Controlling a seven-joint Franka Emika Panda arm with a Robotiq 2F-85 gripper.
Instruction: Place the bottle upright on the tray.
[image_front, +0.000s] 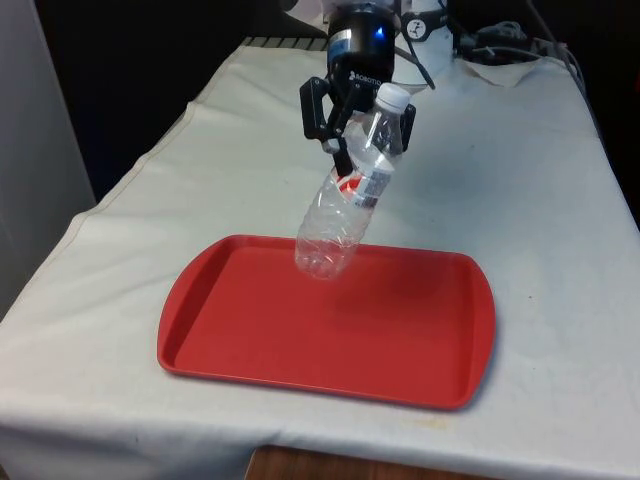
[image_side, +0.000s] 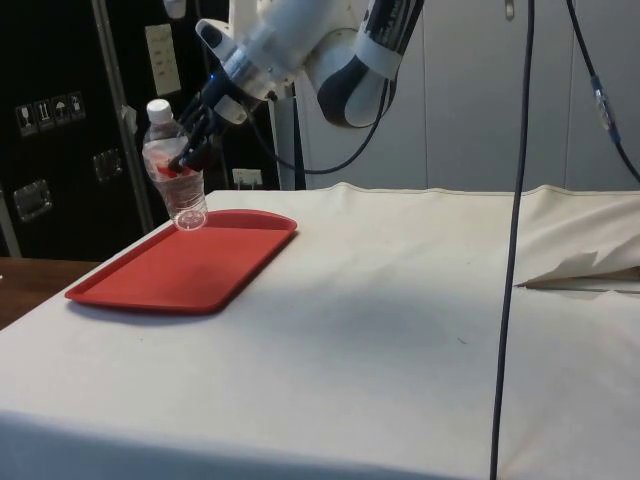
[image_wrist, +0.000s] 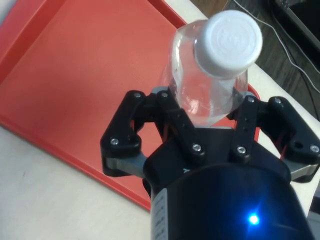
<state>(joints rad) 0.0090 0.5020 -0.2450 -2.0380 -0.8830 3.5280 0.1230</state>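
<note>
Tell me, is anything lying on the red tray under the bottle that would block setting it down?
Nothing visible does. The gripper holds the bottle tilted above the tray, whose surface beneath it is bare.

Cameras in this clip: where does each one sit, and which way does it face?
Front view: looks across the table at the red tray, the end effector holding the tilted bottle.
Side view: from the table's side, showing the arm, bottle, tray.
Wrist view: on the wrist, looking down over the bottle's white cap.
All share bottle and tray.
</note>
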